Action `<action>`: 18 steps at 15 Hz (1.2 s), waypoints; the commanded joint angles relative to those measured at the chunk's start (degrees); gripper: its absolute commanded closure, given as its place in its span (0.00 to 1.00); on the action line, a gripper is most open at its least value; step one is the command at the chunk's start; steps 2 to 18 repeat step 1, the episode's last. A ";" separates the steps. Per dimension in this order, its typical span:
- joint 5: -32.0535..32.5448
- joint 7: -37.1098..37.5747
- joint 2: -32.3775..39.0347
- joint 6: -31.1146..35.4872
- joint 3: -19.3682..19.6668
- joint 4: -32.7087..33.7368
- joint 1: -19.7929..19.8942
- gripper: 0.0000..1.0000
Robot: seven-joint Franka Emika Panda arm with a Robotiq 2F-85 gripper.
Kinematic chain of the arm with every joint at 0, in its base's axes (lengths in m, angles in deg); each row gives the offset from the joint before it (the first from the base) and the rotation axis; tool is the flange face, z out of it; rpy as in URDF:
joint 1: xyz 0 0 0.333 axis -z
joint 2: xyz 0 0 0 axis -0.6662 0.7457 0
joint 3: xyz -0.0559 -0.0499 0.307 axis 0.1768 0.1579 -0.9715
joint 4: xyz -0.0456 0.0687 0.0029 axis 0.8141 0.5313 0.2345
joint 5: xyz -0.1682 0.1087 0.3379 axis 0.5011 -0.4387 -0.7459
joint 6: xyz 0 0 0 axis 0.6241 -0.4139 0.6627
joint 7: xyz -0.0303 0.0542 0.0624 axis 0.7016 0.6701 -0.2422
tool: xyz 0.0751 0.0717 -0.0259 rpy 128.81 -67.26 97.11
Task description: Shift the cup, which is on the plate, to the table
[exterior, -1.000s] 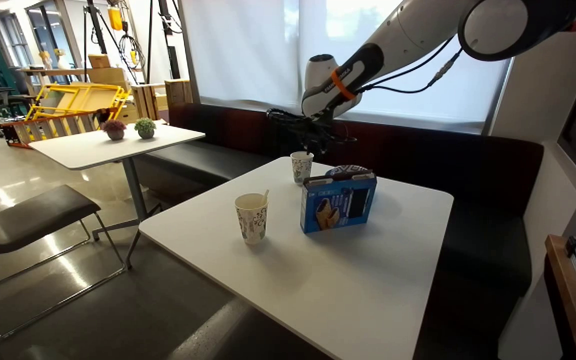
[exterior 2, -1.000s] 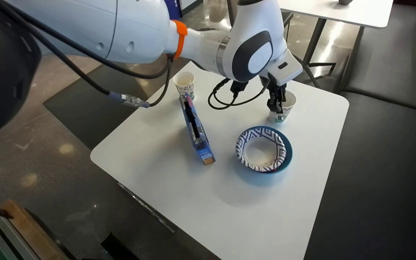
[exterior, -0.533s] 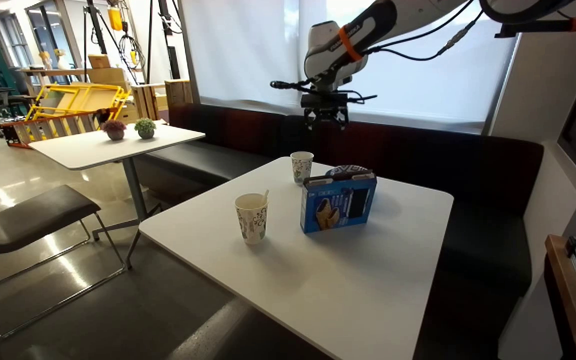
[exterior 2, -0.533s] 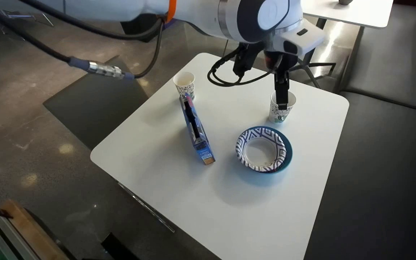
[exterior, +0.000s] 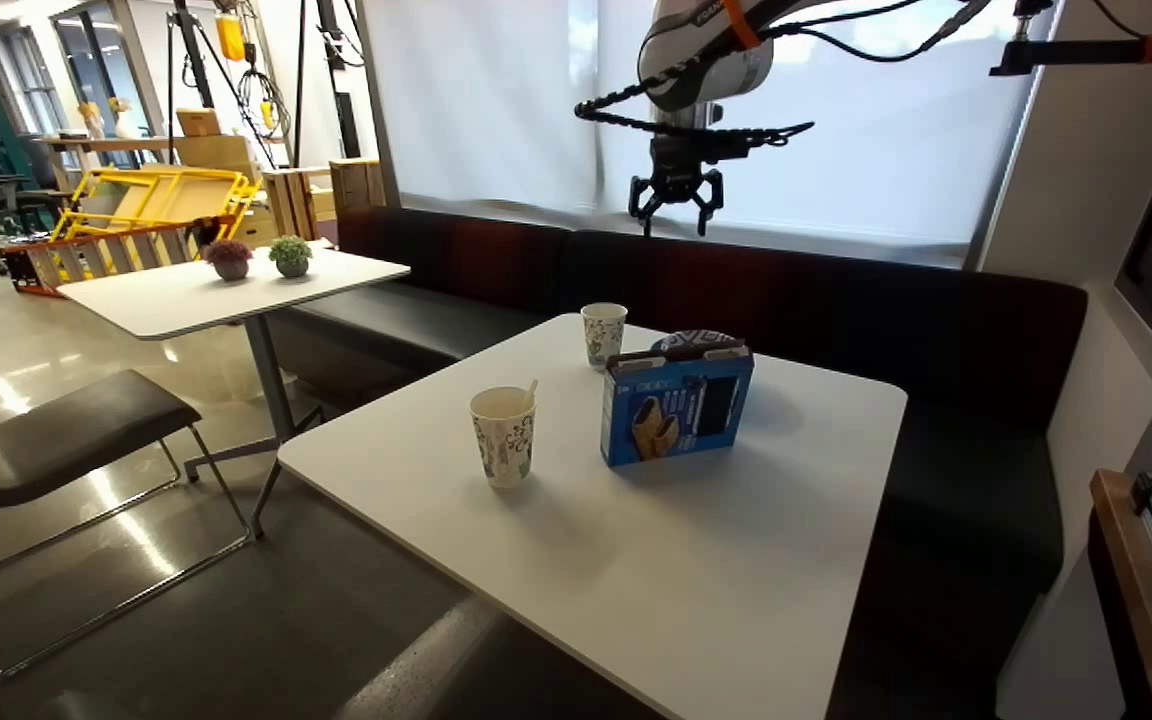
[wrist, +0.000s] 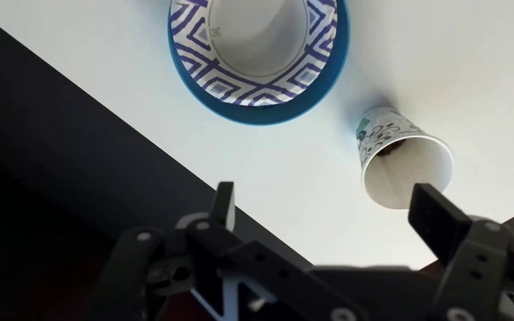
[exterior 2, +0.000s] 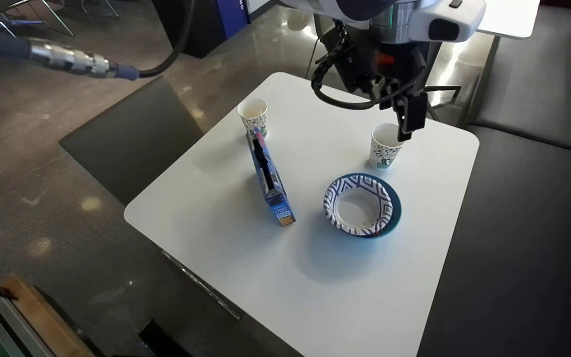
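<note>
The cup (exterior 2: pixel 382 152), whitish paper with a leafy print, stands upright on the white table (exterior 2: pixel 365 292), close beside the blue plate (exterior 2: pixel 396 210) and apart from it. A brownish patch shows inside the cup (wrist: pixel 379 127) in the wrist view. Stacked on the plate is a bowl (wrist: pixel 221 84) with a purple zigzag rim. Above the table, clear of the cup (exterior: pixel 603 340), hangs my gripper (exterior: pixel 676 226) with its fingers spread wide and nothing between them. In the wrist view one finger (wrist: pixel 437 220) overlaps the cup's rim, though it is higher up.
A blue food box (exterior: pixel 674 415) stands upright in mid-table. Another patterned cup (exterior: pixel 503 445), with a stick in it, is near a table edge. Dark bench seating (exterior 2: pixel 523 238) runs along one side. A smaller table (exterior: pixel 166 290) bears potted plants.
From the cup's rim my gripper has risen well above the table, and its fingers have spread. The cup, bowl and plate have stayed in place.
</note>
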 commanded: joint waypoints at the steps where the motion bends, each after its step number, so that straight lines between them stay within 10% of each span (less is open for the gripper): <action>1: -0.24 -1.24 -0.38 -0.27 -0.16 -0.18 0.21 0.00; 18: -0.24 -1.24 -0.38 -0.27 -0.16 -0.18 0.21 0.00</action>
